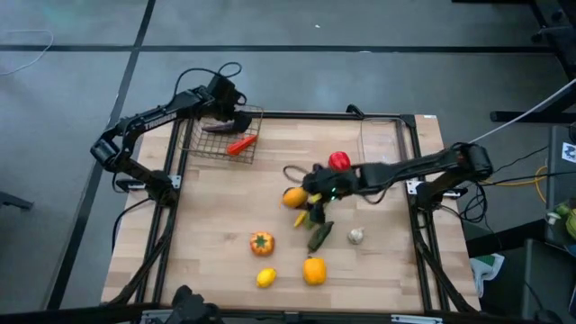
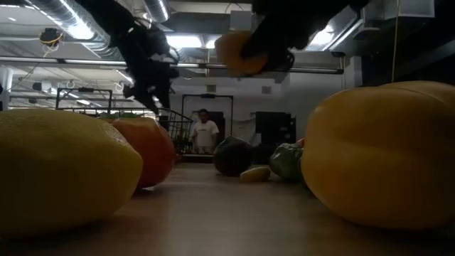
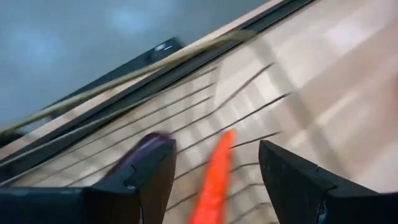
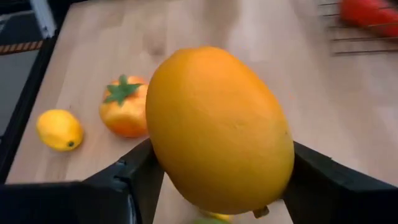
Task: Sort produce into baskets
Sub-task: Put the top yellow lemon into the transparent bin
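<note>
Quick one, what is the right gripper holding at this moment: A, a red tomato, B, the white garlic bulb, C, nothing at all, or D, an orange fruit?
D. In the right wrist view the orange fruit sits between the right gripper's two dark fingers, and the low view shows it lifted clear of the table. The garlic bulb lies on the wood.

Bare table (image 1: 207, 225) along left side, free passage there. Middle cluttered: tomato (image 1: 261, 241), lemon (image 1: 265, 277), orange pepper (image 1: 314, 270), green pieces (image 1: 319, 236), garlic (image 1: 356, 236). Left gripper (image 1: 227, 110) hangs over wire basket (image 1: 193, 144), blocking entry. Clear bin (image 1: 382, 135) partly covered by right arm from above.
</note>
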`<state>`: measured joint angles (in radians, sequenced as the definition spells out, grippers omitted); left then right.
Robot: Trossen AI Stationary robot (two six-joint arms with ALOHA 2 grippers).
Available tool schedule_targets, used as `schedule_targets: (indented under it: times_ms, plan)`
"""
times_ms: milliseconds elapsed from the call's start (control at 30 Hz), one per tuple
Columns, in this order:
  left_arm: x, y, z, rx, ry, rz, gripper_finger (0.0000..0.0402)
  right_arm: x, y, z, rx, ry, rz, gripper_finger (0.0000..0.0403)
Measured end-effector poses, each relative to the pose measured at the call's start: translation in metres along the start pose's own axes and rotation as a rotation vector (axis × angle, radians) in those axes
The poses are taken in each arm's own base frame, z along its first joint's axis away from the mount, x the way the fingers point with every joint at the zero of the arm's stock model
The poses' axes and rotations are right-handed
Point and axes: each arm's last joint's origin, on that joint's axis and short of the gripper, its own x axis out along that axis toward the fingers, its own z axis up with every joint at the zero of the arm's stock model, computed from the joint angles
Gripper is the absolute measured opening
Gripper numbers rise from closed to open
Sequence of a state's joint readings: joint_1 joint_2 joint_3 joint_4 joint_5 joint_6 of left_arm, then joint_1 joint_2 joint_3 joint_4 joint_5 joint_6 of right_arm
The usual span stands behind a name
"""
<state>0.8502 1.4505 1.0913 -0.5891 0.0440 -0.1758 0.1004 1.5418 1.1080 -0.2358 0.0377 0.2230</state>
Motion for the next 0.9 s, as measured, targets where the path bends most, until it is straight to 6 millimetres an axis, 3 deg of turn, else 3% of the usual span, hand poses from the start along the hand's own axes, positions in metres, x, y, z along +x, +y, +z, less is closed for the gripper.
schedule_targets:
  times_ms: [200, 500, 733, 900]
  plan:
    - [-0.025, -0.019, 0.013, 0.017, -0.067, -0.181, 0.0225, -0.048, -0.030, 0.009, 0.016, 0.000, -0.097, 0.0259]
    - [-0.042, -0.077, -0.003, 0.213, -0.072, -0.333, 0.0225, -0.106, -0.072, -0.004, 0.101, 0.115, -0.367, 0.0260]
    - [-0.054, -0.131, -0.021, 0.342, -0.121, -0.485, 0.0225, -0.128, -0.104, -0.026, 0.126, 0.333, -0.605, 0.0260]
    - [-0.068, -0.168, -0.032, 0.429, -0.250, -0.548, 0.0225, -0.129, -0.128, -0.047, 0.176, 0.449, -0.680, 0.0260]
